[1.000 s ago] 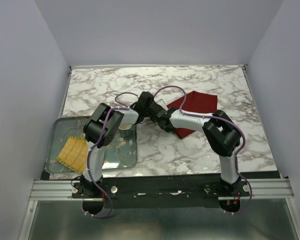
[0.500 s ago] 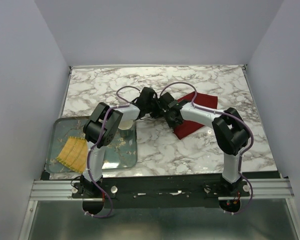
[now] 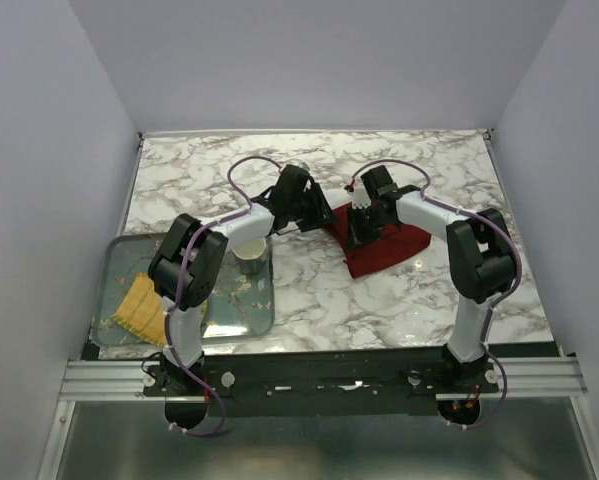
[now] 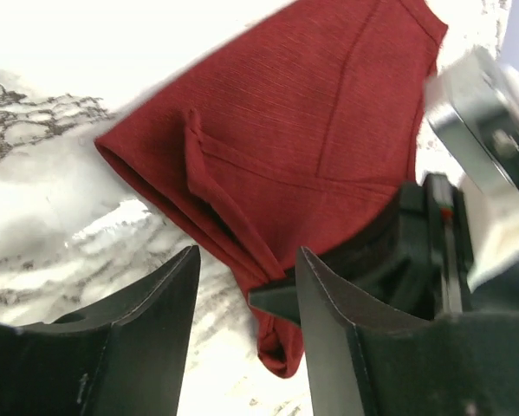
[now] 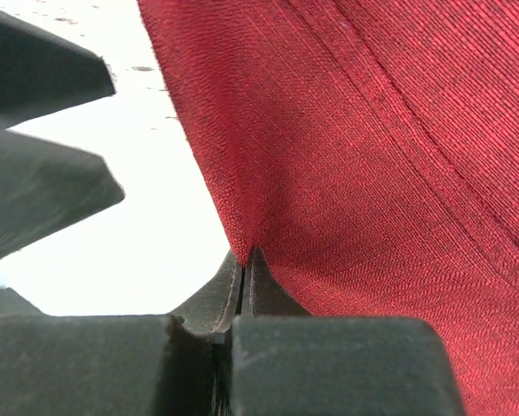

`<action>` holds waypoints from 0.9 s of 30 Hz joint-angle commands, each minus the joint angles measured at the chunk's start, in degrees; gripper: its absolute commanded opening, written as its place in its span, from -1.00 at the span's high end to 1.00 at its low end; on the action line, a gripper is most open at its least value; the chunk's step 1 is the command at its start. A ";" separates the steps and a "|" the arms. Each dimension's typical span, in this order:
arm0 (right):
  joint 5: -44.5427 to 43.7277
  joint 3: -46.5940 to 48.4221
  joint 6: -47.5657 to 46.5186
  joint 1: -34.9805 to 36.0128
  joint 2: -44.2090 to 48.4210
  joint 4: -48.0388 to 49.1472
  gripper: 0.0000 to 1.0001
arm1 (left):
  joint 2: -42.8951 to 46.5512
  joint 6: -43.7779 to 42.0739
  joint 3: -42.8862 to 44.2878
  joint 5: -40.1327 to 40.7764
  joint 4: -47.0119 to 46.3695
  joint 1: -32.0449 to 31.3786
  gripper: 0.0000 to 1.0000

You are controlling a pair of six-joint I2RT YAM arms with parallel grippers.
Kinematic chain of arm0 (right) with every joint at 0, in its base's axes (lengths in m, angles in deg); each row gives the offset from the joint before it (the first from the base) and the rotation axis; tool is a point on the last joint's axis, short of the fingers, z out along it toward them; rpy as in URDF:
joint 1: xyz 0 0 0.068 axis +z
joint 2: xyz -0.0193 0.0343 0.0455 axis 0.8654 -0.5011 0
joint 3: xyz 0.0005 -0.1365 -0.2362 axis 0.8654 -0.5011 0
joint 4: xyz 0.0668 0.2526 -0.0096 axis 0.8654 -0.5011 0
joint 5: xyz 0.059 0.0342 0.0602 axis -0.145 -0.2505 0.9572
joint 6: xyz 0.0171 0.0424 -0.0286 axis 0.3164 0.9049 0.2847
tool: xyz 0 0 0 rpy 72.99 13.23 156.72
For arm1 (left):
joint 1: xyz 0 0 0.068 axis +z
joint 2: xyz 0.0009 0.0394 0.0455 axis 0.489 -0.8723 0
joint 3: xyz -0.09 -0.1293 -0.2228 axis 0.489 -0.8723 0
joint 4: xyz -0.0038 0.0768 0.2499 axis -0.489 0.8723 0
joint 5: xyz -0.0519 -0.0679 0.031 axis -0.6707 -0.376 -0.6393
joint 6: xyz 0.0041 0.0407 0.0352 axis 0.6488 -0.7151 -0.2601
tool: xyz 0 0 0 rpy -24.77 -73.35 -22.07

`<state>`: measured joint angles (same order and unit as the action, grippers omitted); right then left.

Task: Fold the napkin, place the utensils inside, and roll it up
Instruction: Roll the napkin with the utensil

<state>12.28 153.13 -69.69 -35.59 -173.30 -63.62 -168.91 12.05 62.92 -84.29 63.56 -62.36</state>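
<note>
The dark red napkin (image 3: 391, 250) lies folded on the marble right of centre. My right gripper (image 3: 358, 234) is shut on the napkin's left edge; in the right wrist view its jaws (image 5: 246, 254) pinch a raised fold of the cloth (image 5: 372, 130). Just left of the napkin, my left gripper (image 3: 323, 214) stands open. In the left wrist view nothing sits between its fingers (image 4: 247, 256), and the napkin (image 4: 311, 130) lies beyond them with one corner held by the right gripper's dark fingertip (image 4: 275, 300). The utensils are out of view.
At the front left a glass tray (image 3: 119, 255) holds a yellow woven mat (image 3: 139, 310) and a small cup (image 3: 249, 256). The left arm reaches over the tray's far right corner. The two grippers are close together.
My left gripper has opened and let go of the napkin. The right gripper has stayed shut on the napkin's edge and turned in place, rising a little.
</note>
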 commanded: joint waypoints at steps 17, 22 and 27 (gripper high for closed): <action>17.45 0.20 -4.33 -7.02 -7.95 1.58 0.99 | -0.68 1.21 1.06 0.27 3.54 -2.95 -0.38; 16.74 0.56 -3.98 -7.46 -9.27 1.41 0.99 | -3.59 3.41 2.20 -0.44 2.92 -2.96 -0.40; 17.27 0.56 -4.42 -8.25 -10.15 1.50 0.99 | -5.69 3.76 3.26 0.53 3.62 -2.95 -0.57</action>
<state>30.62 153.39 -72.86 -42.87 -180.42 -62.24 -172.61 14.67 63.67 -83.75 67.06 -65.04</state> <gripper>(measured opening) 0.013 0.752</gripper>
